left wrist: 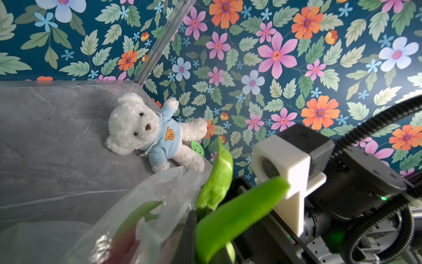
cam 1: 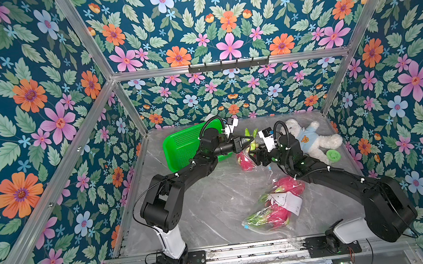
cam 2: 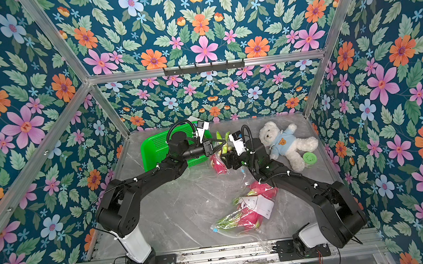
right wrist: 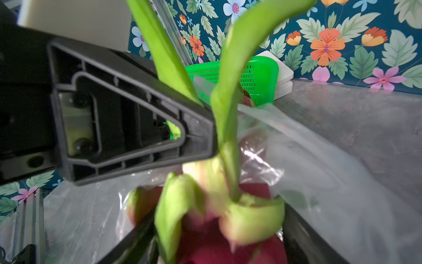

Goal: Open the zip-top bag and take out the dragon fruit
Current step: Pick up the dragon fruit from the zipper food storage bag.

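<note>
While the green basket [cam 1: 187,146] sits left of centre in both top views, the left fingers [right wrist: 137,128] just right of it are clenched on a long green scale of one dragon fruit [cam 1: 245,161]. That fruit is near the middle of the frame, its pink body half wrapped by the mouth of the zip-top bag [right wrist: 331,182]. I cannot tell whether it is lifted off the worktop [cam 1: 208,206].

Right of that, the right fingers [right wrist: 127,249] stand spread on either side of the fruit's body, released. Another bag lies to the lower right of the top views, where two more fruit [cam 1: 276,214] lie inside it under a white label [cam 1: 288,201].

I judge the bag open and one fruit partway out. Next I'd draw it clear of the plastic, slowly. A scale is a thin hold that could tear or slip, and the film may cling and drag the bag along.
</note>
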`<act>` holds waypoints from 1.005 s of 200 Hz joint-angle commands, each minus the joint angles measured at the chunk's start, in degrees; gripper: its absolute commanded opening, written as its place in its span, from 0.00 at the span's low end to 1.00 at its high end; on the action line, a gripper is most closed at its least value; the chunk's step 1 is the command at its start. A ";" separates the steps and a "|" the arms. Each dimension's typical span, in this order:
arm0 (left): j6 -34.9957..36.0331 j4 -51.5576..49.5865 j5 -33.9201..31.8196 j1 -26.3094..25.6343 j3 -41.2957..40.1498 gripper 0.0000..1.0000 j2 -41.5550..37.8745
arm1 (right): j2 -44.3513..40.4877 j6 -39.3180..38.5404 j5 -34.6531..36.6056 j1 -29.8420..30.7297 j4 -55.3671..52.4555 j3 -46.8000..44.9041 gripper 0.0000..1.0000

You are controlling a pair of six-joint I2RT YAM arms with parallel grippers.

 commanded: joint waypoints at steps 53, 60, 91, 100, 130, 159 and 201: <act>-11.31 20.00 7.34 -0.25 -1.02 0.00 1.83 | 0.16 -3.07 1.01 0.22 4.17 3.12 0.79; -10.09 18.37 7.54 -0.31 -1.38 0.00 1.34 | 0.27 -3.52 1.66 0.18 4.31 3.27 0.78; -4.53 10.73 7.96 -0.79 -1.48 0.00 -0.32 | 0.05 -4.53 4.24 0.23 6.32 3.16 0.73; -4.04 9.94 8.22 -0.83 -1.35 0.00 -0.41 | -0.19 -4.72 4.98 0.11 6.78 2.99 0.71; -4.14 9.81 9.31 -1.13 -1.05 0.00 -0.41 | 0.58 -5.48 6.21 0.14 7.06 3.46 0.59; -4.12 9.76 9.53 -1.40 -0.88 0.00 -0.84 | 1.64 -5.51 6.76 0.14 7.35 3.98 0.35; -3.76 9.10 9.45 -1.36 -0.78 0.00 -1.42 | 0.76 -6.07 6.91 0.15 8.39 2.81 0.00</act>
